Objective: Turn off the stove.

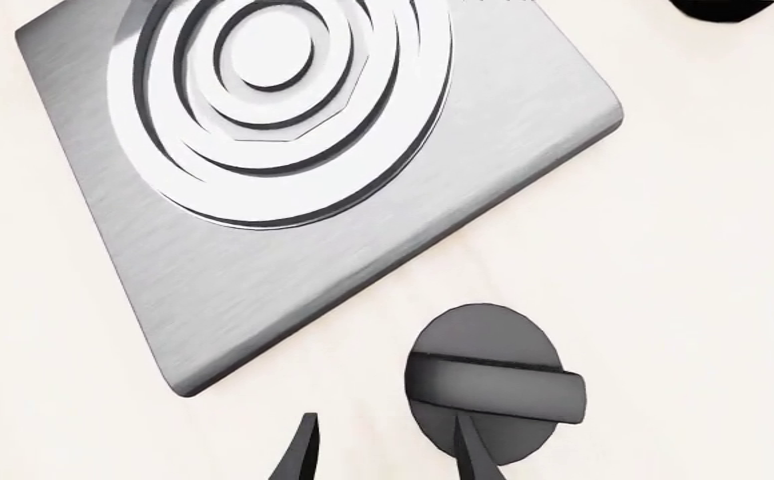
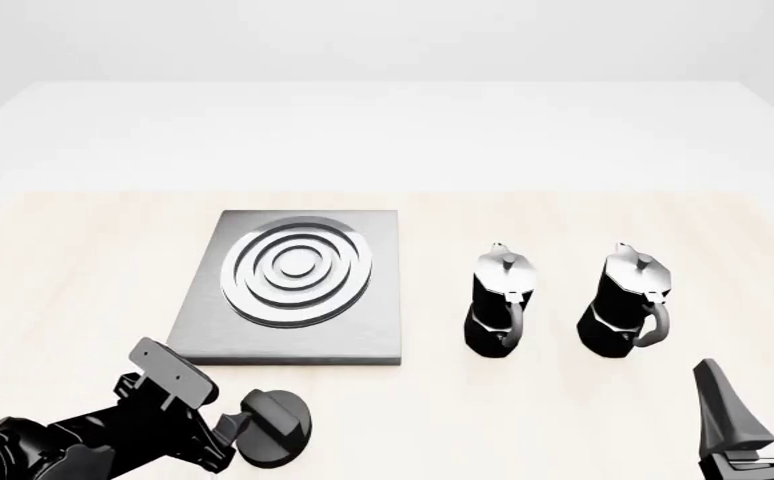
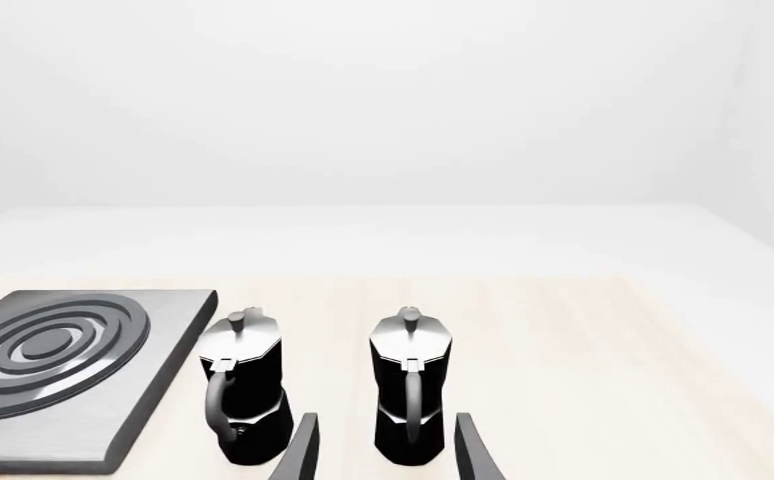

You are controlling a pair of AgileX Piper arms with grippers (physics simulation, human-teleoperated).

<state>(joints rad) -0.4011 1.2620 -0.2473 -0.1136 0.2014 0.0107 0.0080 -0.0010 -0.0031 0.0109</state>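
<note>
Stove (image 2: 360,340) knob (image 2: 275,428) approach: left gripper (image 1: 384,452), fingers apart, beside the ridge. Next: straddle ridge, close, rotate. Right gripper (image 3: 384,450) idle, fingers apart.

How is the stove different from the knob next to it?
The stove is a flat, square, grey metal slab; the knob is small, round and black. The stove has silver rings on top, while the knob has one raised ridge. The left gripper is at the knob; nothing touches the stove. Both sit on the table.
</note>
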